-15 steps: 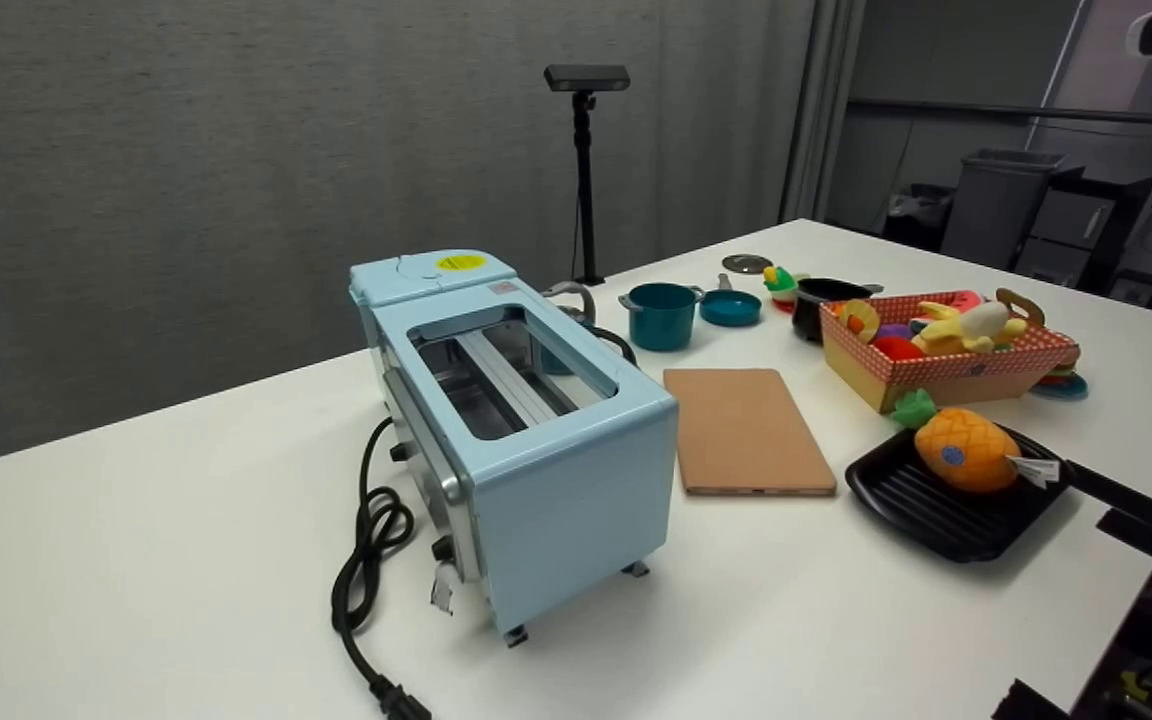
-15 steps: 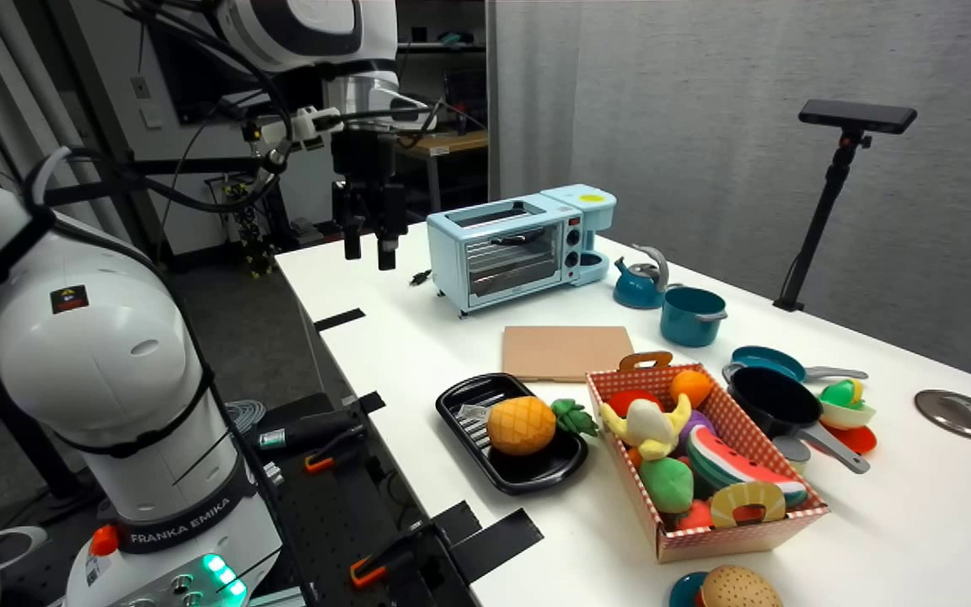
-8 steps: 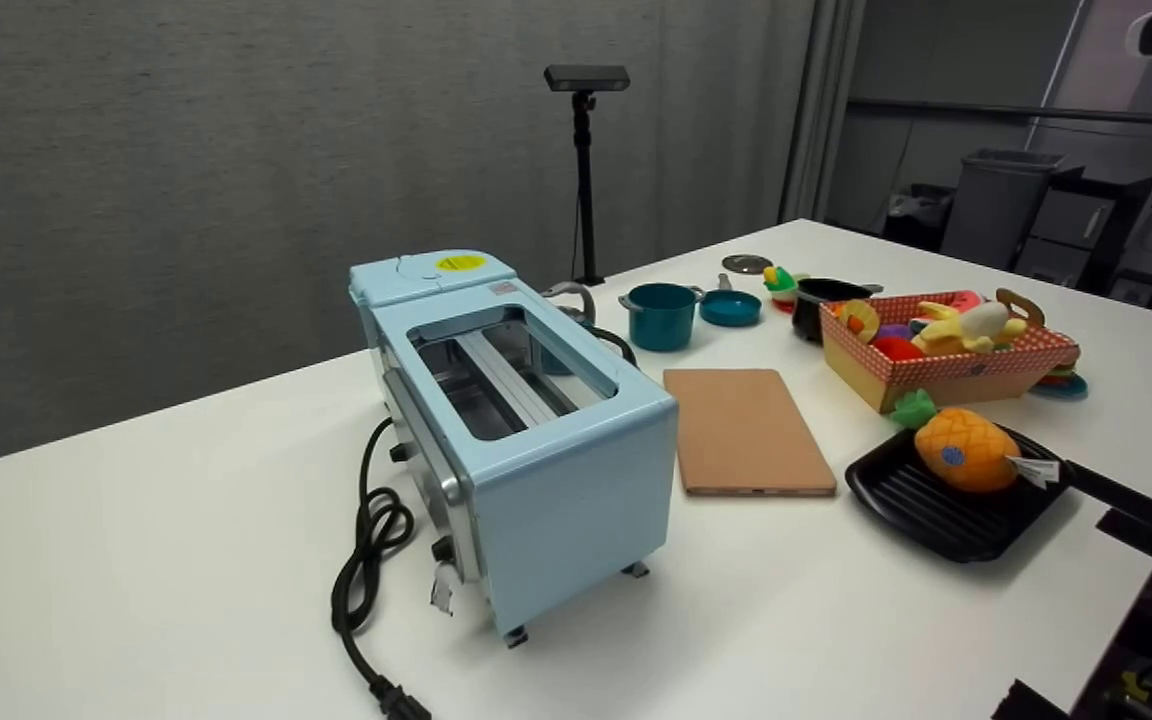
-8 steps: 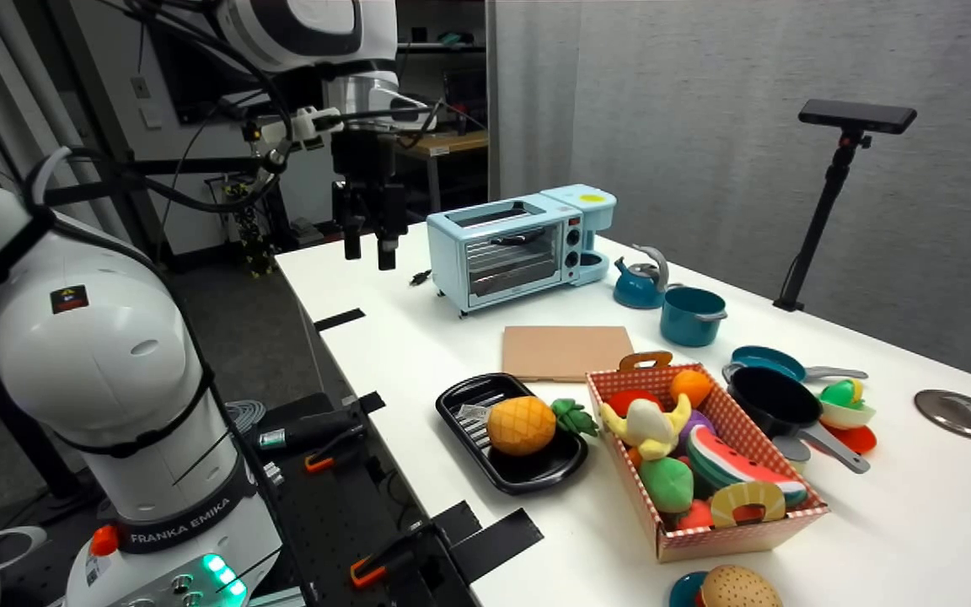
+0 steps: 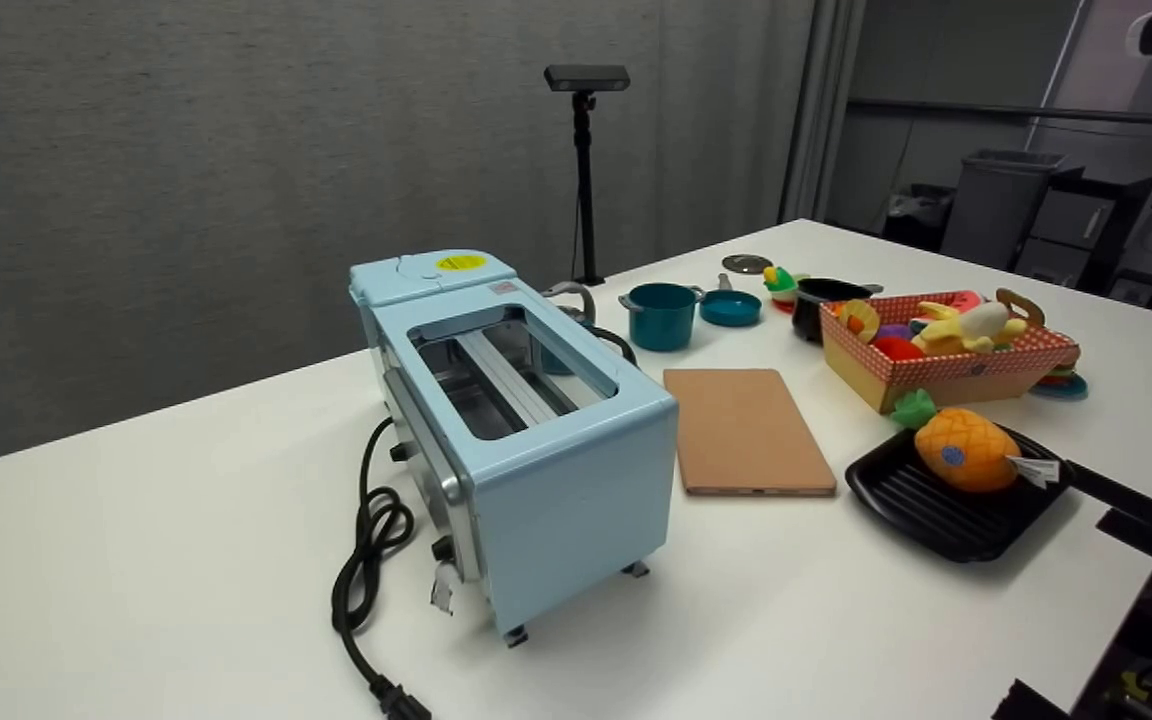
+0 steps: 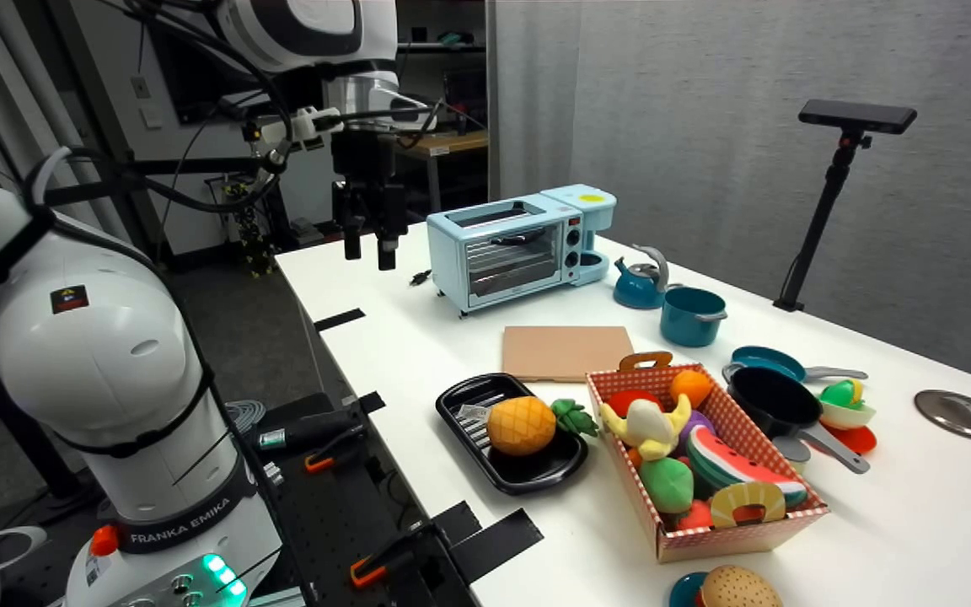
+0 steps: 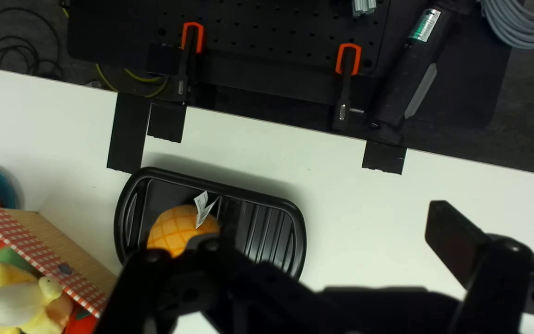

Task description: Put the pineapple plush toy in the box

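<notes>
The pineapple plush toy (image 5: 966, 450), orange-yellow with a green leafy end, lies in the black ridged pan in both exterior views (image 6: 521, 426). In the wrist view the pineapple (image 7: 179, 227) is partly hidden behind a gripper finger. The tan box (image 5: 956, 390) with a red checkered rim stands beside the pan and holds several toy foods; it also shows in an exterior view (image 6: 646, 514) and the wrist view (image 7: 63, 250). My gripper (image 6: 370, 246) is open and empty, high above the table near the black pan. Its fingers stand wide apart in the wrist view (image 7: 334, 222).
The black pan (image 6: 473, 434) sits near the table edge. A brown board (image 6: 565, 352) lies behind it, and a light-blue toaster (image 6: 494, 253) stands farther off. Teal pots (image 6: 692, 319), a black saucepan (image 6: 776, 405) and a toy burger (image 6: 738, 588) stand around the box.
</notes>
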You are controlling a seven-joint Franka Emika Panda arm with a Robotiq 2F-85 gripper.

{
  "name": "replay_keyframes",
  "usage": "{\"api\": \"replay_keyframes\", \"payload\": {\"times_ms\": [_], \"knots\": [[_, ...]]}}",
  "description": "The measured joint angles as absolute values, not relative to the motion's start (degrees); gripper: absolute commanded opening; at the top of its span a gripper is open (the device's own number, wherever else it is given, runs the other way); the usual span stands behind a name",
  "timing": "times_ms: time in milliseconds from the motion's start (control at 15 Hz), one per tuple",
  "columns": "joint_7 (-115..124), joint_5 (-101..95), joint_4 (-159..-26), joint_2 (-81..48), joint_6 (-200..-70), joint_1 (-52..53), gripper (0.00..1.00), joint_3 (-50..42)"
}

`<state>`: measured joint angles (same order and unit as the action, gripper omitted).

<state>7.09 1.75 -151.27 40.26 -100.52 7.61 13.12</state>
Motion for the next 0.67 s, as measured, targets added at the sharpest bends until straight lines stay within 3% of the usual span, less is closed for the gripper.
{"api": "replay_keyframes", "payload": {"times_ms": [667], "knots": [[7.1, 1.7, -151.3, 38.1, -101.0, 7.9, 1.00, 13.2]]}}
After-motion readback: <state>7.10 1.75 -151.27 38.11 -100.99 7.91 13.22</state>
